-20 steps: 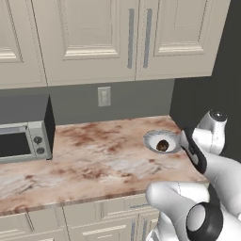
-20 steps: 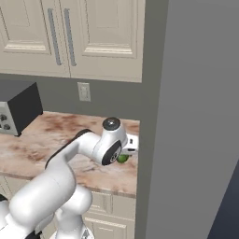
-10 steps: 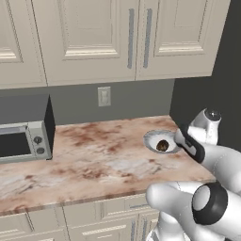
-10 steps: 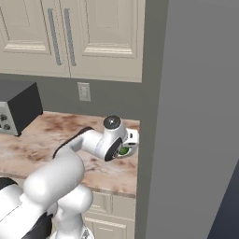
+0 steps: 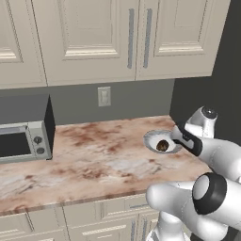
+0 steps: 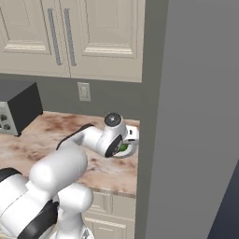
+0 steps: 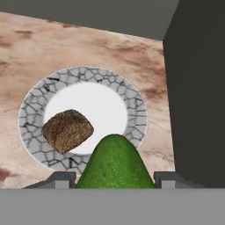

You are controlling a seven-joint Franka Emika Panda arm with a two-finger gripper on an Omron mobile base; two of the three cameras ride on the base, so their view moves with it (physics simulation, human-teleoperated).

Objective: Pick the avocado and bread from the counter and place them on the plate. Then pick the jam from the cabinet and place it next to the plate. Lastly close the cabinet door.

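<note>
- Over at the far right end of the counter [image 5: 94,160], next to the dark wall panel [image 7: 197,88], the gripper [image 7: 114,184] hangs above the plate [image 7: 35,110], jaws set wide around the avocado [image 7: 115,165].
- From the hand view, the green fruit rises between the two finger tips, and its tip overlaps the near rim of the plate.
- On the plate's white centre lies the bread [image 7: 67,130], a brown lumpy chunk, toward the left side in that view and apart from the avocado.
- From the left base view, the plate [image 5: 153,136] sits near the counter's back right corner with the bread [image 5: 163,145] on it, and the arm's dark wrist reaches in from the right, just beside it.
- From the right base view, a patch of green avocado [image 6: 123,148] shows under the white wrist, over the plate [image 6: 132,147].
- Overhead, the cabinet [image 5: 122,37] has both doors shut, with grey bar handles side by side.
- At the left, a microwave [image 5: 21,129] stands on the counter, well apart from the plate; a wall outlet [image 5: 104,96] sits on the grey backsplash.
</note>
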